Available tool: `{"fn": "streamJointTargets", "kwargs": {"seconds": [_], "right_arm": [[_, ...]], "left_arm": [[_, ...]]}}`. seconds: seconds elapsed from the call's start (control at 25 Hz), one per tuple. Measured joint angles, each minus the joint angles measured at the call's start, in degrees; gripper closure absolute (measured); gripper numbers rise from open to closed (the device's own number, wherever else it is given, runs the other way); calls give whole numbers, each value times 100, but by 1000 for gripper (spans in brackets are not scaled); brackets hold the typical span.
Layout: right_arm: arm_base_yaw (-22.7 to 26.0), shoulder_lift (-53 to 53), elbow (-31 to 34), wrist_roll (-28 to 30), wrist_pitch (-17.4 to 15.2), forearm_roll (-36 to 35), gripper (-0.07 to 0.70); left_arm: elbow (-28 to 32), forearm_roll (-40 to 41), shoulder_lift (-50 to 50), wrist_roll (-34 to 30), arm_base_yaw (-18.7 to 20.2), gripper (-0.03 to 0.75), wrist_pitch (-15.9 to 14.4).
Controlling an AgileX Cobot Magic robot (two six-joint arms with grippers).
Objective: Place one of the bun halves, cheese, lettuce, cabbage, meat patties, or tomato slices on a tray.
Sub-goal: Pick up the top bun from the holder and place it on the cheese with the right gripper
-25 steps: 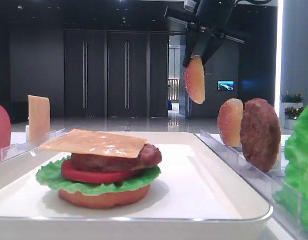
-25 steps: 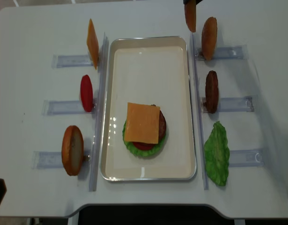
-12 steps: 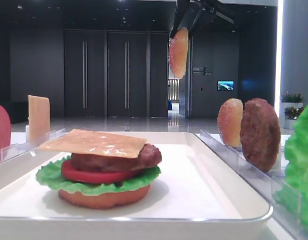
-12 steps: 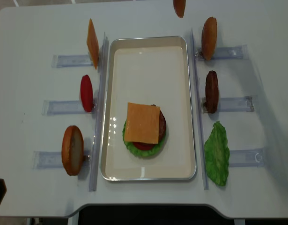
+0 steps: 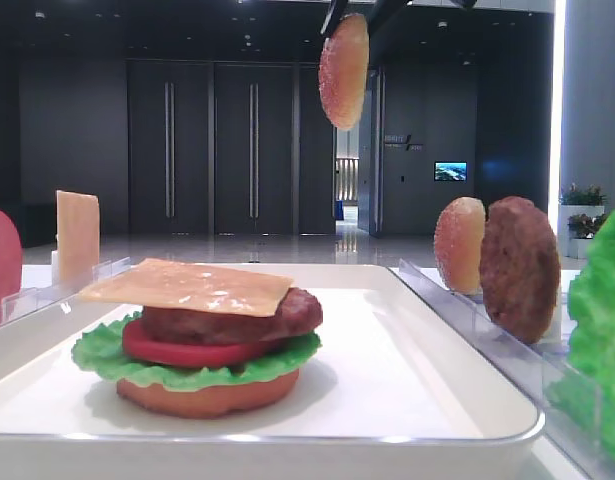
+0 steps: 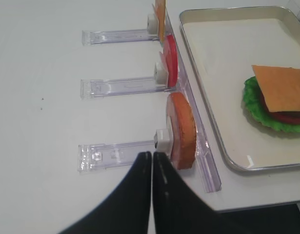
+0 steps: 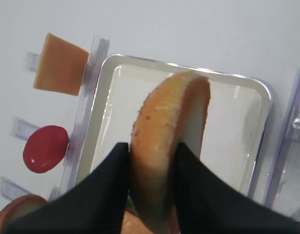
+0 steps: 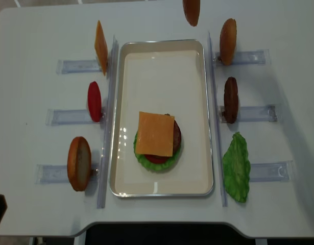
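My right gripper (image 7: 152,161) is shut on a sesame-speckled bun half (image 7: 164,122), held on edge between the black fingers. The bun half (image 8: 191,11) hangs high above the far end of the white tray (image 8: 162,42), and in the high exterior view it shows near the top (image 5: 344,70). On the tray's near half sits a stack with cheese (image 8: 155,133) on top of a meat patty, tomato, lettuce and a bottom bun (image 5: 207,392). My left gripper (image 6: 152,156) is shut and empty at the front left, beside a bun (image 6: 181,129) in its rack.
Clear racks flank the tray. On the left stand a cheese slice (image 8: 100,40), a tomato slice (image 8: 94,101) and a bun (image 8: 79,163). On the right stand a bun (image 8: 227,34), a meat patty (image 8: 231,99) and lettuce (image 8: 236,166).
My right gripper has carried the bun half up and to the left, from beside the right racks to above the tray's far end. The left gripper has not moved.
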State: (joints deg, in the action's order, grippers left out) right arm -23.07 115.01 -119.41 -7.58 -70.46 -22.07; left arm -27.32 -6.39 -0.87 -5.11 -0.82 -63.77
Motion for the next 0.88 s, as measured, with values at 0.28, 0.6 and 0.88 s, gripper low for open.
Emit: {"fn": "streamJointTargets", "kwargs": {"seconds": [0.28, 0.6, 0.88], "right_arm": [[-92, -366, 785, 337, 282, -528, 429], [-92, -1257, 2187, 544, 1287, -925, 430], [-92, -2327, 3962, 1336, 2240, -2227, 433]], "left_arm": [[0, 0, 0, 0, 0, 715, 0], [0, 0, 0, 0, 0, 715, 0], [0, 0, 0, 0, 0, 715, 0]]}}
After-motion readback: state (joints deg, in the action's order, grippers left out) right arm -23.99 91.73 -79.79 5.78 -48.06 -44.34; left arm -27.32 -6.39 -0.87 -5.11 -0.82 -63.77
